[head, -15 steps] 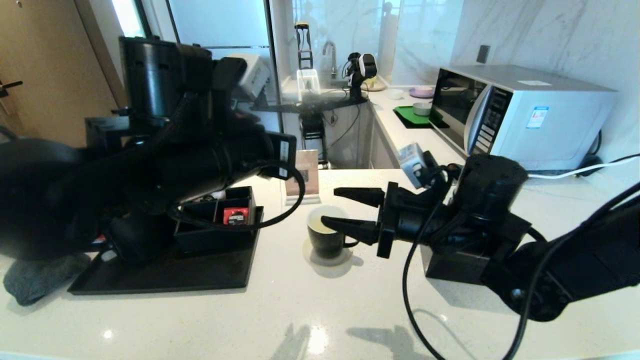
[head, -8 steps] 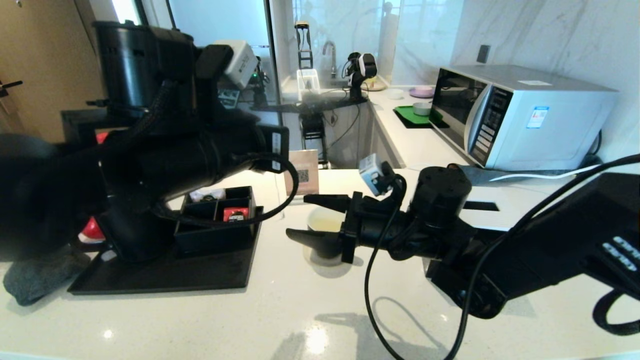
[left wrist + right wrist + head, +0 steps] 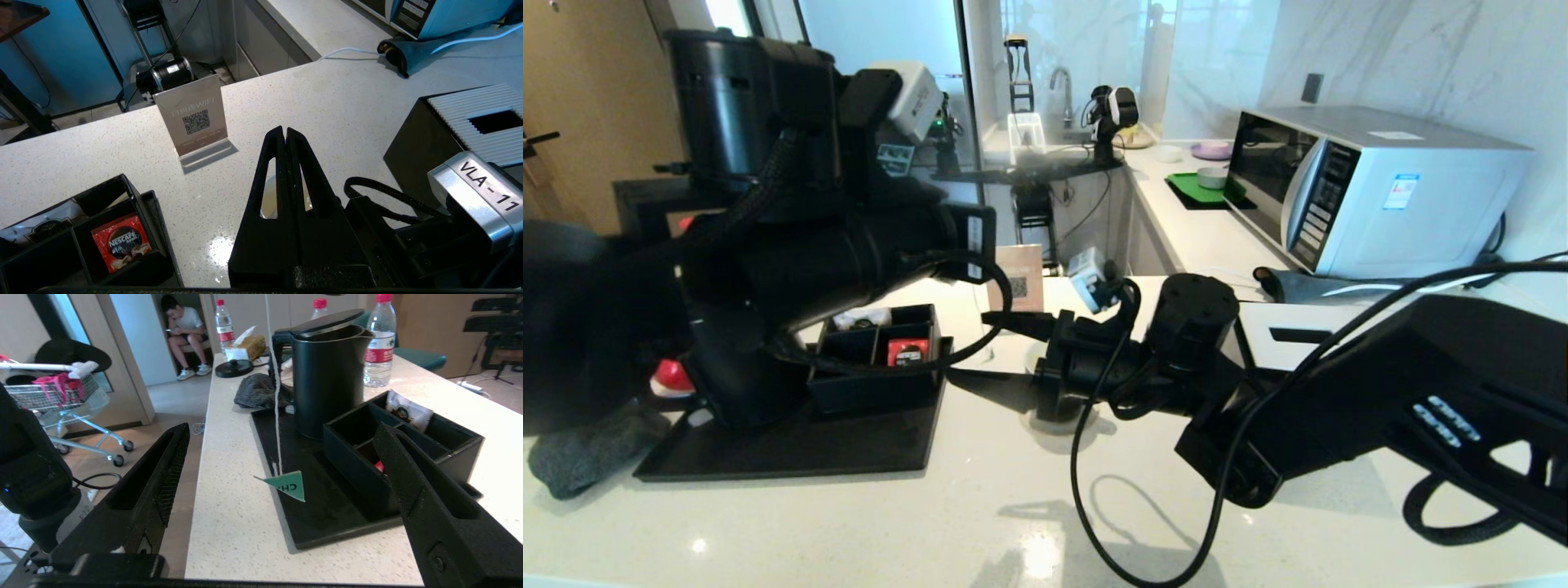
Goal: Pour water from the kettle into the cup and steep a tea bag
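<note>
Left gripper (image 3: 285, 136) hangs above the cup (image 3: 269, 200), jaws together pinching the tea bag string (image 3: 277, 400). String's long axis is vertical, green tag (image 3: 286, 484) at its lower end. Right gripper (image 3: 282, 469) has jaws wide apart either side of the tag. Risk: closing off-line misses the thin string or swings it. Kettle (image 3: 327, 375) stands upright on the counter's (image 3: 229, 522) tray (image 3: 310, 514).

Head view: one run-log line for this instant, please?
left tool: shut, above cup | right tool: open, either side of hanging green tag | kettle: upright on tray
</note>
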Tool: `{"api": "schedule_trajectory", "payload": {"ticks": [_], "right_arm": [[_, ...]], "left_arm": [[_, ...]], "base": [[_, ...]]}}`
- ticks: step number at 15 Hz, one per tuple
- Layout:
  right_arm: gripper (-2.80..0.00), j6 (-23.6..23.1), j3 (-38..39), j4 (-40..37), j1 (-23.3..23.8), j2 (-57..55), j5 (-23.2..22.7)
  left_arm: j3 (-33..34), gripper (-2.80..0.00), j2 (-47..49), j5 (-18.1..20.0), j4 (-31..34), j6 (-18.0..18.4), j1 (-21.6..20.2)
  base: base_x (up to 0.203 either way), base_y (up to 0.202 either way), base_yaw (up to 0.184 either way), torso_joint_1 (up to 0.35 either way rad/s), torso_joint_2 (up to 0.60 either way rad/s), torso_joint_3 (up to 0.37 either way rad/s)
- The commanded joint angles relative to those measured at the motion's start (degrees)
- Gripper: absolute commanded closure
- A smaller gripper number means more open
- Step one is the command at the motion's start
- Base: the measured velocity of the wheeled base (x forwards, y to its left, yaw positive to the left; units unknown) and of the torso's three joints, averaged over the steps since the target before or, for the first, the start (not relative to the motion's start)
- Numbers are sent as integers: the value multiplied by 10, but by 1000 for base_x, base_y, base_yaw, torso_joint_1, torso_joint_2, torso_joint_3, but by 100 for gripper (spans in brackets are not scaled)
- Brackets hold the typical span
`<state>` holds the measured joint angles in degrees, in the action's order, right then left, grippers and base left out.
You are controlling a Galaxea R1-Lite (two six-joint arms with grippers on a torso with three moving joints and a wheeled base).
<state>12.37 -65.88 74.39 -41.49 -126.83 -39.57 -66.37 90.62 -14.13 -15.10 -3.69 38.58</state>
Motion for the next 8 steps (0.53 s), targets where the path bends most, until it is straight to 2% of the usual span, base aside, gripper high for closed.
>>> {"api": "schedule_trajectory", "payload": {"ticks": [1, 8], "right_arm": [[-280, 5, -11, 4, -7, -9, -2], [-280, 4, -10, 5, -13, -13, -4]], "left_arm": [[0, 0, 1, -1, -1, 0, 1], [0, 0, 3, -2, -4, 1, 12]], "base": [[0, 0, 0, 0, 0, 0], [0, 0, 0, 0, 0, 0]]}}
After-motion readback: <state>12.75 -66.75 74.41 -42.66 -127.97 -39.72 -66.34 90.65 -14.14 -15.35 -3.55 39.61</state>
